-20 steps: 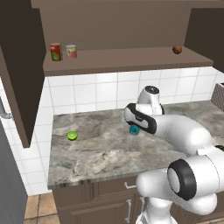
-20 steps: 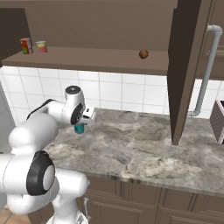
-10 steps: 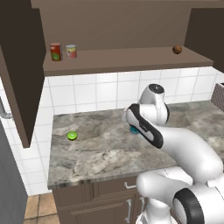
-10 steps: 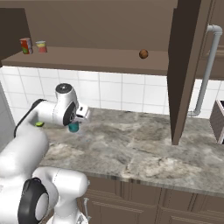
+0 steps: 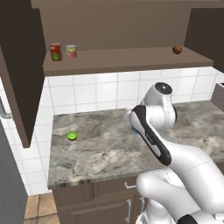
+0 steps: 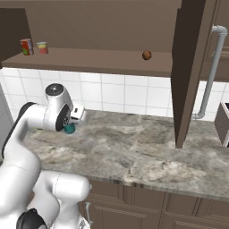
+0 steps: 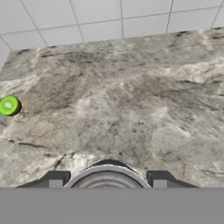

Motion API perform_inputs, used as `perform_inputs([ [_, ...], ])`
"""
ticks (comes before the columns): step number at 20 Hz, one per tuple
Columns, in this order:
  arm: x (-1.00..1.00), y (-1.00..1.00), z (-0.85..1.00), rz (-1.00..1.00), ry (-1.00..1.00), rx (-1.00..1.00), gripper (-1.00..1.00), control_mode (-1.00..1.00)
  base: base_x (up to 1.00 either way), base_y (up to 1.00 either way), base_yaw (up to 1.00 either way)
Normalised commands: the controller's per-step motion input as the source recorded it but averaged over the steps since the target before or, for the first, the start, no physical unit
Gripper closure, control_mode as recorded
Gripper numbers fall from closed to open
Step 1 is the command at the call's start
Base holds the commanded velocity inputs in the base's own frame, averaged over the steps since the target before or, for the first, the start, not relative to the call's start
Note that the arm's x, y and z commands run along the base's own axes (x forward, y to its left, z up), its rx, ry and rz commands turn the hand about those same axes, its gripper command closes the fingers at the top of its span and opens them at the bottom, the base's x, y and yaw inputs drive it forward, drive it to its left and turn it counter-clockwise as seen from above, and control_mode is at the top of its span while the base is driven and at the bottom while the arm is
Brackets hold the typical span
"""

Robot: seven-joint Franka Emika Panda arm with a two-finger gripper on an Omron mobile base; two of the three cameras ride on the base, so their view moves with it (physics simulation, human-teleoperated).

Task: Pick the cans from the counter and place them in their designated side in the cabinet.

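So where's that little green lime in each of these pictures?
Left base view: the lime half lies on the counter, left of the arm.
Right base view: I can't find it.
Hand view: at the left edge.
Shared landmark: the white tiled wall.

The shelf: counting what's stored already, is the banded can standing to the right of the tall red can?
Yes, on the shelf the banded can stands just right of the tall red can.

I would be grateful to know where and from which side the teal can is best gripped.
Grip the teal can on its curved side wall, just below the grey top, with one finger on each of two opposite sides. It is a short, round cylinder, so any opposite pair of sides fits. In the hand view the fingertips flank its rim this way.
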Motion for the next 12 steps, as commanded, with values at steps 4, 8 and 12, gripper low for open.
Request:
perform_inputs([
  [4, -0.45, 0.00, 0.33, 0.00, -0.08, 0.01, 1.00, -1.00, 0.00, 0.00, 0.00],
  [8, -0.39, 0.02, 0.33, 0.00, -0.07, 0.01, 1.00, -1.00, 0.00, 0.00, 0.00],
  [12, -0.27, 0.04, 0.36, 0.00, -0.04, 0.01, 1.00, -1.00, 0.00, 0.00, 0.00],
])
